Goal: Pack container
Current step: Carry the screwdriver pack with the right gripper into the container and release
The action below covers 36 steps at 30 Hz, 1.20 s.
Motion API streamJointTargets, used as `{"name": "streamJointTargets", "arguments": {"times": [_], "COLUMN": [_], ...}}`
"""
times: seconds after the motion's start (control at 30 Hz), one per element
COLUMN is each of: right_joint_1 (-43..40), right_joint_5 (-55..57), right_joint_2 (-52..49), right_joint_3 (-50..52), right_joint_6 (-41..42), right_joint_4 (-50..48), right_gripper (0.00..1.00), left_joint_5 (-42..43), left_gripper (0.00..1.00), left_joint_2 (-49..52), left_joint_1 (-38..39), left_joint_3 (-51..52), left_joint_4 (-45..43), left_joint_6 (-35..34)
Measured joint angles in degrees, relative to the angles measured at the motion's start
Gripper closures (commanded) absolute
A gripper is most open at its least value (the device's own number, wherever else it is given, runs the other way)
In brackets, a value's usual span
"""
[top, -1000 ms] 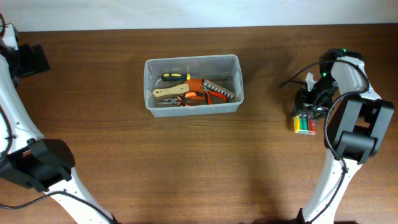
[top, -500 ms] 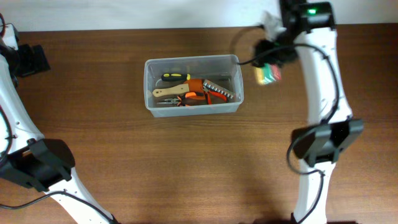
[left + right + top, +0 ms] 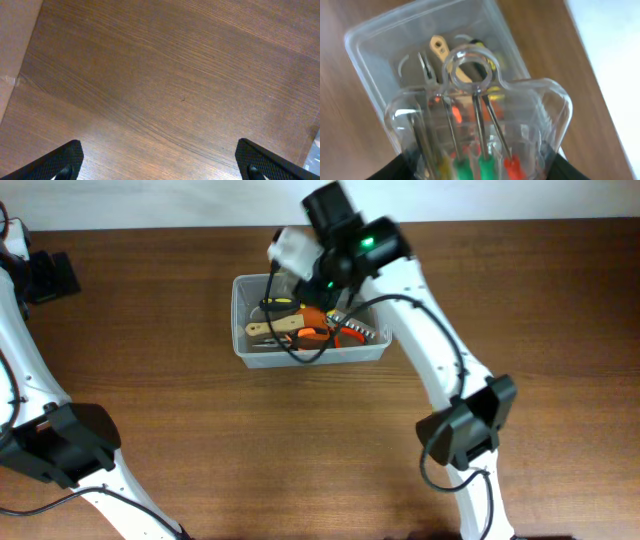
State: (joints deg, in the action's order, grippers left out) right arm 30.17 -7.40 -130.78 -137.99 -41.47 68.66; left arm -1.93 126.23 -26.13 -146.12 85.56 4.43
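Tools point(image 3: 300, 332) already in tub point(image 3: 240, 320); pack point(image 3: 480, 125) pinched in right gripper point(image 3: 476, 171) above it, not yet dropped; left gripper point(image 3: 160, 161) spread, idle.

Readable text: none in any view.
container point(image 3: 310, 354): no lettering legible on its clear walls, from overhead or from the right wrist.
clear screwdriver pack point(image 3: 520, 115), above the container: blurred; no print or brand can be made out.
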Motion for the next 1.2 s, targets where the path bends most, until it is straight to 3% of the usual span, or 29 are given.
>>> {"name": "streamJointTargets", "arguments": {"times": [0.23,0.27,0.3,0.4,0.43,0.47,0.73,1.03,1.2], "right_joint_1": [0.63,0.61,0.59,0.39,0.35,0.28,0.46,0.90,0.90], "right_joint_5": [0.04,0.02,0.04,0.33,0.87,1.68,8.02,8.98,9.09], "right_joint_2": [-2.25,-2.34,-2.40,-2.51,-2.51,-2.49,0.44,16.20,24.02], "right_joint_3": [12.57,13.81,14.78,16.00,16.00,15.96,9.38,3.63,3.63], "right_joint_6": [-12.70,-13.33,-13.99,-14.29,-13.84,-12.85,-3.58,17.73,23.93], "right_joint_4": [-10.80,-12.17,-12.94,-13.18,-12.98,-12.61,-1.05,1.46,3.34], "right_gripper": [0.94,0.72,0.61,0.46,0.30,0.01,0.01,0.02,0.02], "left_joint_5": [0.00,0.00,0.00,0.00,0.00,0.00,0.00,0.00,0.00], "left_gripper": [0.01,0.01,0.01,0.01,0.01,0.01,0.01,0.01,0.01], "left_joint_2": [0.00,0.00,0.00,0.00,0.00,0.00,0.00,0.00,0.00], "left_joint_1": [0.00,0.00,0.00,0.00,0.00,0.00,0.00,0.00,0.00], "left_joint_3": [0.00,0.00,0.00,0.00,0.00,0.00,0.00,0.00,0.00], "left_joint_4": [0.00,0.00,0.00,0.00,0.00,0.00,0.00,0.00,0.00], "left_joint_6": [0.00,0.00,0.00,0.00,0.00,0.00,0.00,0.00,0.00]}}
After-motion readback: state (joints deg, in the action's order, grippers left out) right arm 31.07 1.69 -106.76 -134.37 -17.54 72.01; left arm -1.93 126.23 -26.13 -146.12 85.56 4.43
